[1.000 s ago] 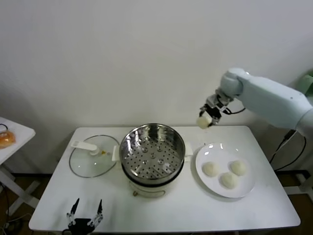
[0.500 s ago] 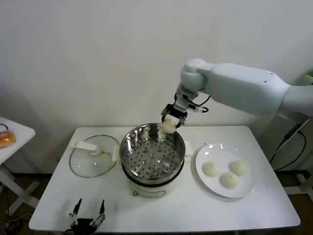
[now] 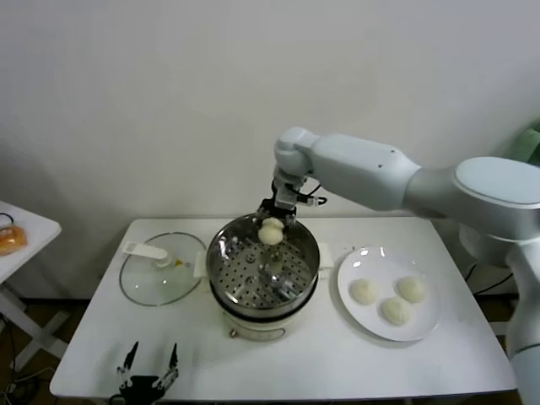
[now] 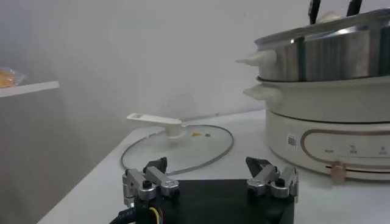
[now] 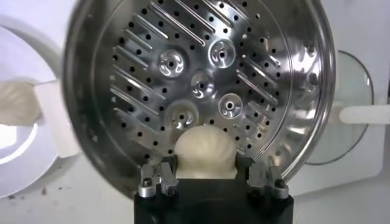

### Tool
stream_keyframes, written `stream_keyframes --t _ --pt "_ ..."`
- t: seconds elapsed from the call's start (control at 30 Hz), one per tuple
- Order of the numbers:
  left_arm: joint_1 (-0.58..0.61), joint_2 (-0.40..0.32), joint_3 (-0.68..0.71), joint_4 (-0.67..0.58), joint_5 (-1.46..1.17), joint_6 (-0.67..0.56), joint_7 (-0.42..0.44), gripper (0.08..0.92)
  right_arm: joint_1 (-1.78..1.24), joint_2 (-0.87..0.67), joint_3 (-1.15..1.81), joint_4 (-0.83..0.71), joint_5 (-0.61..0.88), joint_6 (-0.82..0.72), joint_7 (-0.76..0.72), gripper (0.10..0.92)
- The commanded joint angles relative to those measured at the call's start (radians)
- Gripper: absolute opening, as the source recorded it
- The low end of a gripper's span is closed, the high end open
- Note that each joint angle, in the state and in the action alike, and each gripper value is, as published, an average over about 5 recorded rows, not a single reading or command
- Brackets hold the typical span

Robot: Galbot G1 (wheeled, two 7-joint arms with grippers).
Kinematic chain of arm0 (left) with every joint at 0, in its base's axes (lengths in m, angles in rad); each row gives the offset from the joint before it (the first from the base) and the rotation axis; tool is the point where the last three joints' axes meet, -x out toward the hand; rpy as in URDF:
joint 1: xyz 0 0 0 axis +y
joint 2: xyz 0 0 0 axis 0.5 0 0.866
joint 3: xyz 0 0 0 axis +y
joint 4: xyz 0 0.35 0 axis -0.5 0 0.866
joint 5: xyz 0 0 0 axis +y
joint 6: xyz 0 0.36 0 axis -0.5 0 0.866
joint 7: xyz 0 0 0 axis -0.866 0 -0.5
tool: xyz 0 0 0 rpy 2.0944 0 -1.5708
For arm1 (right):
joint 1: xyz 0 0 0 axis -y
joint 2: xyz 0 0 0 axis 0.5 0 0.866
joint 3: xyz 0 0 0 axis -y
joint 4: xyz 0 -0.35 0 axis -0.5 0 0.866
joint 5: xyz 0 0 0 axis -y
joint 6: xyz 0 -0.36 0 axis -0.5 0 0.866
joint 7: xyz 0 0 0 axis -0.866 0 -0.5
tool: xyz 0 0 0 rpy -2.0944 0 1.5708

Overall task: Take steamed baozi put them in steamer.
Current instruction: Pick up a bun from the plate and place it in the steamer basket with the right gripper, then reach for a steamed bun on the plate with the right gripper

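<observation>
Now, right gripper (image 3: 272, 221): pinching a baozi (image 3: 270, 233) above the steamer (image 3: 263, 268), frame centre.
Left gripper (image 3: 148, 369): fingers spread, idle at lower left.
Plate (image 3: 426, 316): right of steamer, three buns (image 3: 393, 310).
Lid (image 3: 160, 268): left of steamer.

I had the right hand (image 5: 207, 176) closed on one steamed baozi (image 5: 205, 152), its fingers (image 5: 159, 176) pressed to either side of the bun. It hung above the steamer (image 5: 201, 85), over the part of the perforated tray (image 5: 195, 73) toward six o'clock from the tray's centre. Beyond the rim at three o'clock lay the glass lid (image 5: 353, 115) with its white handle (image 5: 364, 114) on the tabletop (image 5: 49, 195). At nine o'clock another baozi (image 5: 18, 103) sat on the white plate (image 5: 15, 146).
</observation>
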Motion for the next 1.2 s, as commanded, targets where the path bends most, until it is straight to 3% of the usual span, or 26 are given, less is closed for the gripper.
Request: stream_keyframes --t 0.03,0.27,0.4,0.6,0.77,1.03,1.2 --pt "-0.006 0.002 -0.002 0.009 -0.002 0.0 0.001 0.823 -0.111 0.133 0.056 -0.212 -0.071 0.103 0.008 0.638" --pt "-0.005 0.003 -0.004 0.007 -0.003 0.0 0.002 0.823 -0.118 0.144 0.062 -0.223 -0.067 0.118 0.016 0.639" --pt "0.0 0.002 -0.004 0.001 -0.002 0.0 0.003 0.823 -0.083 0.121 0.052 -0.199 -0.015 0.123 0.002 0.705" --pt "0.012 0.001 -0.007 -0.014 -0.001 0.002 0.003 0.823 0.092 0.01 -0.083 -0.081 0.252 0.055 -0.041 0.816" --pt "0.021 0.001 -0.009 -0.019 0.004 0.004 0.003 0.823 0.347 -0.15 -0.386 0.104 0.673 -0.263 -0.047 0.822" --pt "0.026 0.0 0.0 -0.018 0.015 0.001 0.005 0.823 0.537 -0.438 -0.629 0.357 0.83 -0.699 -0.005 0.823" --pt "0.025 0.001 0.001 -0.016 0.02 0.0 0.007 0.823 0.51 -0.571 -0.683 0.495 0.875 -0.861 0.039 0.823"
